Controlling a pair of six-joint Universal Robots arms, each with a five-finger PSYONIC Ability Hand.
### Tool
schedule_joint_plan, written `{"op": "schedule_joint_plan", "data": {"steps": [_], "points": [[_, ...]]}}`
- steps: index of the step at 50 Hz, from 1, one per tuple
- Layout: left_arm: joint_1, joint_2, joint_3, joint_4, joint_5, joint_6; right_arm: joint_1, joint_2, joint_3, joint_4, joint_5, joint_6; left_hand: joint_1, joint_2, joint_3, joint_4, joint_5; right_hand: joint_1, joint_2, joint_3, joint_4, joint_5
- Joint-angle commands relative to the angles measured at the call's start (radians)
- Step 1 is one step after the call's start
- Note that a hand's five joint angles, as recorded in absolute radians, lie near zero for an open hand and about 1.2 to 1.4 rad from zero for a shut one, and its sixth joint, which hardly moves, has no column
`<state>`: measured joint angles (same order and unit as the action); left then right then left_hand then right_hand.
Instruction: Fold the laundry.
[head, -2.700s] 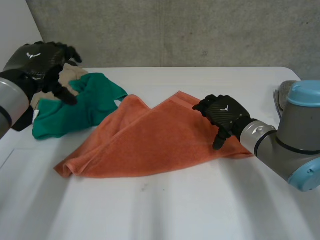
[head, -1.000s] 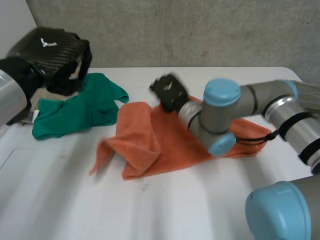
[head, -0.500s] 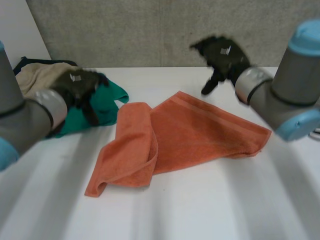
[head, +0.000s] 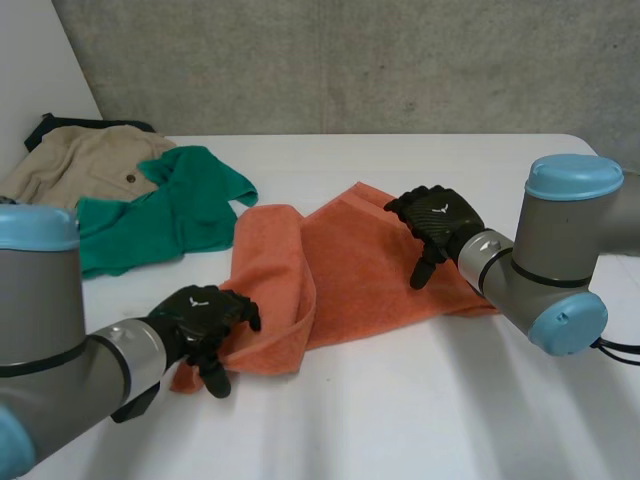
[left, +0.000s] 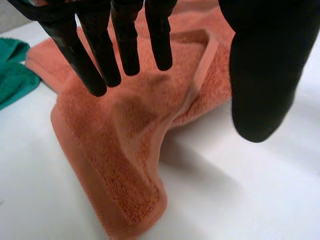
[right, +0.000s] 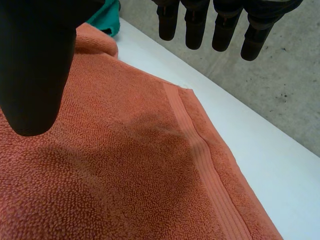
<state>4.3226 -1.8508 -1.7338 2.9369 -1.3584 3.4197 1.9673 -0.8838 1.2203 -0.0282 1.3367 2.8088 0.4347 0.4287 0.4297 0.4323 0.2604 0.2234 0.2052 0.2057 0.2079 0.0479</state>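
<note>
Orange towel (head: 350, 265) lies half-folded on the table (head: 420, 420), its near corner under my left hand (head: 200, 318), fingers open, nothing gripped. Right hand (head: 437, 222) open over its right half. I'd pinch the hem, both layers, before lifting.

We see a plain orange towel (head: 340, 270), its ribbed border band the same orange. The garment (head: 170, 215) beside it is solid green. The jacket (head: 85, 160) is beige with a dark button, and dark cloth (head: 42, 124) edges it. The bench (head: 400, 420) is white and the wall (head: 350, 60) mottled grey. The left hand (head: 205, 315) and right hand (head: 435, 222) are black. The left arm (head: 50, 320) and right arm (head: 555, 240) are grey, capped light blue.
</note>
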Motion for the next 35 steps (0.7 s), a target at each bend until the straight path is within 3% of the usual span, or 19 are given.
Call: {"op": "schedule_joint_plan", "data": {"steps": [1,3,4,11,13,21,29,32,35], "points": [[-0.015,-0.088,0.056,0.050,-0.045,0.026,0.002,-0.007,-0.004,0.001,-0.001,-0.006,0.546,0.552,0.551,0.549,0.546,-0.049,-0.031,-0.031,-0.033,-0.048],[-0.017,-0.093,0.066,0.057,-0.044,0.027,0.004,-0.007,-0.007,-0.001,0.001,-0.009,0.922,0.928,0.927,0.924,0.921,-0.049,-0.031,-0.031,-0.033,-0.048],[-0.018,-0.091,0.075,0.067,-0.042,0.030,0.005,-0.007,-0.010,-0.004,-0.001,-0.012,0.961,0.967,0.966,0.964,0.961,-0.049,-0.031,-0.031,-0.033,-0.048],[-0.017,-0.052,0.111,0.028,-0.033,0.039,0.022,0.020,-0.083,-0.012,-0.025,-0.020,0.962,0.968,0.967,0.964,0.961,-0.049,-0.031,-0.031,-0.033,-0.048],[-0.014,0.031,0.114,-0.010,-0.027,0.058,0.034,0.049,-0.140,-0.013,-0.060,-0.028,0.962,0.968,0.967,0.964,0.961,-0.049,-0.031,-0.031,-0.033,-0.048],[0.008,0.336,0.123,-0.166,-0.022,0.171,0.073,0.219,-0.378,0.034,-0.319,-0.129,0.962,0.968,0.967,0.964,0.961,-0.049,-0.031,-0.031,-0.033,-0.048],[0.011,0.539,0.129,-0.237,-0.016,0.199,0.151,0.414,-0.652,0.123,-0.291,-0.147,0.962,0.968,0.967,0.964,0.961,-0.049,-0.031,-0.031,-0.033,-0.048],[0.014,0.581,0.123,-0.229,-0.008,0.200,0.191,0.471,-0.722,0.145,-0.283,-0.144,0.962,0.968,0.967,0.964,0.961,0.033,0.051,0.051,0.049,0.034],[0.020,0.591,0.120,-0.220,-0.005,0.202,0.220,0.514,-0.758,0.140,-0.281,-0.140,0.962,0.968,0.967,0.964,0.961,0.288,0.306,0.305,0.303,0.289]]}}
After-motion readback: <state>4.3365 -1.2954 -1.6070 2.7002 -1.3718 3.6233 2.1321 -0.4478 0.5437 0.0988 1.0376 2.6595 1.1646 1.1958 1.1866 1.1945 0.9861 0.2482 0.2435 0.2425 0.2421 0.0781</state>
